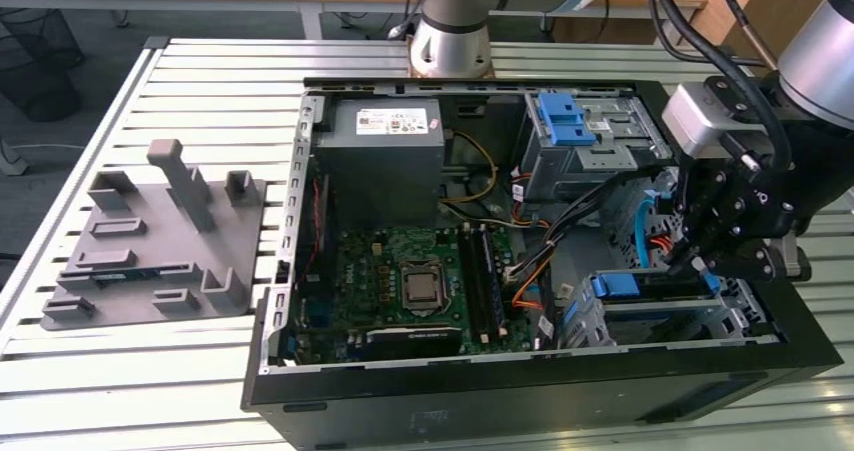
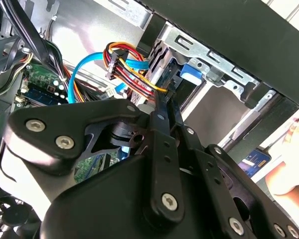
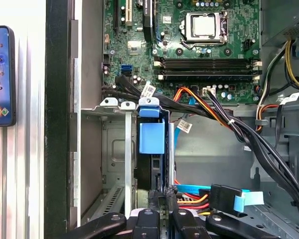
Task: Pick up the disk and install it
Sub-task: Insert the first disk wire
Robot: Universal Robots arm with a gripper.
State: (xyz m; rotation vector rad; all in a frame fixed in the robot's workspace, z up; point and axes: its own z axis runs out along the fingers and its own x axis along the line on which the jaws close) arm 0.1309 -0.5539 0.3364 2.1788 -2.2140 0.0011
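Installation is judged nearly done: the disk is seated upright in the drive bay at the exterior view's right, inside the computer case. The gripper is poised at its other end, away from the blue end, fingers pressed together, nothing held.

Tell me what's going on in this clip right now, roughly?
A single robot arm is working inside an open computer case lying on a slatted table. Its gripper is down at the drive cage on the exterior view's right, right at the disk, whose blue end shows in the first wrist view. The disk stands on edge in the cage bay, apparently slotted in at least partway. A grey fixture sits beside the case.
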